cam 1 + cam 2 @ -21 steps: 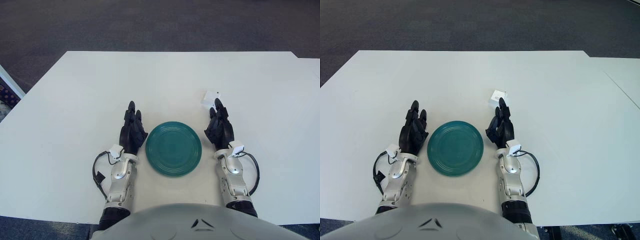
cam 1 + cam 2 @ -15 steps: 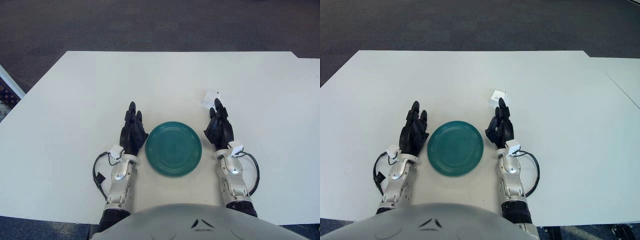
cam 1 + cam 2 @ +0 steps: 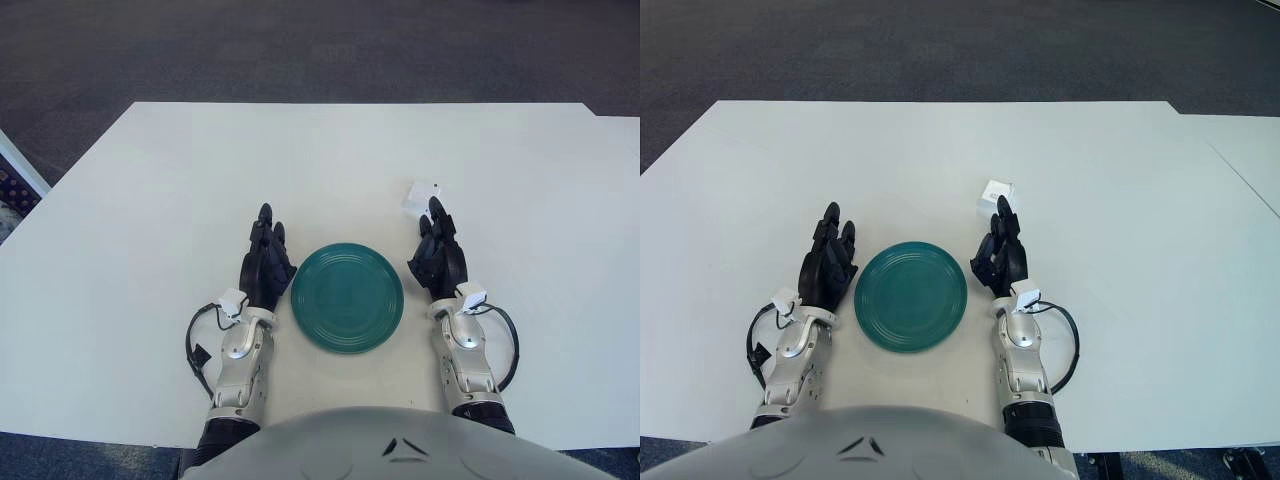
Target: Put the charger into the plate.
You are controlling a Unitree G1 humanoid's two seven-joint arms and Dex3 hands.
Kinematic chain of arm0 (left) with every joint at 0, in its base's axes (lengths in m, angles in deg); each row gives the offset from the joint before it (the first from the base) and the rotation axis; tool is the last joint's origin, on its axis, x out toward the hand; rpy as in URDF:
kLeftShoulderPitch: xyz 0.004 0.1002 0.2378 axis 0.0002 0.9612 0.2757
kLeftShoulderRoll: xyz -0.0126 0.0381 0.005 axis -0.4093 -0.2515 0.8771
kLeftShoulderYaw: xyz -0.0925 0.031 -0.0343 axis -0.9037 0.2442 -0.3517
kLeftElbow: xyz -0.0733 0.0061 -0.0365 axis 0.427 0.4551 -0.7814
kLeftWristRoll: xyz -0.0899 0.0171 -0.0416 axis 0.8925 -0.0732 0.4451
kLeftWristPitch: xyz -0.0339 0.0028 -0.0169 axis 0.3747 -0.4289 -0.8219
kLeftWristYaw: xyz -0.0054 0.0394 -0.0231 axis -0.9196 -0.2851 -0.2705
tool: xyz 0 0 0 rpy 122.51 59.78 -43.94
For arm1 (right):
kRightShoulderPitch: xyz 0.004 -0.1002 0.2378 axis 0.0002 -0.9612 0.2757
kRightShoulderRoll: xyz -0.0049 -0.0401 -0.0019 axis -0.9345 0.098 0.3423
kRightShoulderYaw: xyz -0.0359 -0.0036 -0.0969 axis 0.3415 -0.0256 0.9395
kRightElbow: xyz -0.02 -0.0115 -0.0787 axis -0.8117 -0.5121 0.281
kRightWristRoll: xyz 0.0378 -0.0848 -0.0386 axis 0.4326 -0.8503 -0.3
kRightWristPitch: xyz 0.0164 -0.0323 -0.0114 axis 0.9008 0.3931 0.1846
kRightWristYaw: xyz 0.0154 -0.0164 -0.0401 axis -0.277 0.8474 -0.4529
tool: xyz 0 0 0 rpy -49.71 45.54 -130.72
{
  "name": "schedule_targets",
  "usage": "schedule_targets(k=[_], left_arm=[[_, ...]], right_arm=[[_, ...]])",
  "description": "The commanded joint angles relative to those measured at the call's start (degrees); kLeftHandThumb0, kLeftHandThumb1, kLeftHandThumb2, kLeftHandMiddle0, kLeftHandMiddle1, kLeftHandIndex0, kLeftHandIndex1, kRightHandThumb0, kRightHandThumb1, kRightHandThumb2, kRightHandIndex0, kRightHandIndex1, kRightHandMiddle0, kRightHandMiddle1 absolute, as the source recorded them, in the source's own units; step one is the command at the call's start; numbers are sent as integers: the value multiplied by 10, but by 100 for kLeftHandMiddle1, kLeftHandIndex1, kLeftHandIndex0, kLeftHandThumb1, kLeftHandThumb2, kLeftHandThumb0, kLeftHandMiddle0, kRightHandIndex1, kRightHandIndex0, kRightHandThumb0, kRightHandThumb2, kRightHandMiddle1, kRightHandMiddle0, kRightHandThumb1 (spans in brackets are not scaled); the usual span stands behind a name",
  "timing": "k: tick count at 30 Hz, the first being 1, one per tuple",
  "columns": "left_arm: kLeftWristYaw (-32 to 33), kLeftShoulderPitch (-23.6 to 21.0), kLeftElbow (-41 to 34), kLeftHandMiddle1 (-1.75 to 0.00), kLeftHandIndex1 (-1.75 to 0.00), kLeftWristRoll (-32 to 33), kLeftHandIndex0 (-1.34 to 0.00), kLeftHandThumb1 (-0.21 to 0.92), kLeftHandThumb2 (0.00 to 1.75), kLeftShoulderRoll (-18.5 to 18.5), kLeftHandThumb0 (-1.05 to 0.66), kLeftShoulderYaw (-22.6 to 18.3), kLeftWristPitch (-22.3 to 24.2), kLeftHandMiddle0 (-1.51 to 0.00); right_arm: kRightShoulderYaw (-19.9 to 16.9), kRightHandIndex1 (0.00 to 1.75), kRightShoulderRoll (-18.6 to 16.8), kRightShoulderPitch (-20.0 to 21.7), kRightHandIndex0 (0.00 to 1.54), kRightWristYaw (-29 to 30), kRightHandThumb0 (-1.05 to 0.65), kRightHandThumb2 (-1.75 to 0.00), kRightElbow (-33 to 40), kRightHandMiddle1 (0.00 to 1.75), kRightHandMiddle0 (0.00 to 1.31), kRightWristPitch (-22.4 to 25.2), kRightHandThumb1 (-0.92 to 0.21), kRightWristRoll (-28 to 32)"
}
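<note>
almost no movement is recorded against the earlier frames: the right hand (image 3: 438, 258) is seen in the same place as before, and all else is unchanged.

the white table (image 3: 150, 220) is viewed from above. a round teal plate (image 3: 347, 297) with concentric rings is set flat near the front edge, between the two hands. nothing is seen lying in it.

the charger (image 3: 421, 196), a small white block, is found on the table beyond and to the right of the plate, well clear of its rim. it is not in the plate.

the right hand is placed just right of the plate, palm facing inward, fingers extended forward and held loosely together, nothing grasped. its longest fingertip (image 3: 434, 206) is seen at the near edge of the charger; whether contact is made cannot be told from either eye view.

the left hand (image 3: 265, 264) is noted just left of the plate, likewise relaxed with fingers stretched forward, holding nothing. its side appears close against the plate rim, though touching cannot be confirmed.

silver forearms with black cable loops are seen behind both wrists. dark carpet (image 3: 320, 50) is visible beyond the far table edge.
</note>
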Motion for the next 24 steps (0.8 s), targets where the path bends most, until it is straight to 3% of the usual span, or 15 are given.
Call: schedule_targets(k=[1,13,19,24], left_arm=[[6,18,16,0,-4,-5,-2,92,81,15,-105,1,15,0],[-2,17,18,0,-4,8,0,92,83,18,-105,3,14,0],[16,16,20,0,-3,-15,0,92,84,18,-105,5,12,0],[15,13,27,0,-1,-6,0,92,84,22,-105,0,12,0]], right_arm=[[-5,0,-4,-24,1,5,-79,-98,-26,15,0,23,-92,6],[-6,0,-1,-30,1,2,-78,-99,-14,15,0,34,-92,8],[-50,0,54,-2,1,-7,-80,-98,17,15,0,41,-92,12],[-91,0,129,66,0,50,-81,-93,79,14,0,39,-92,-91]])
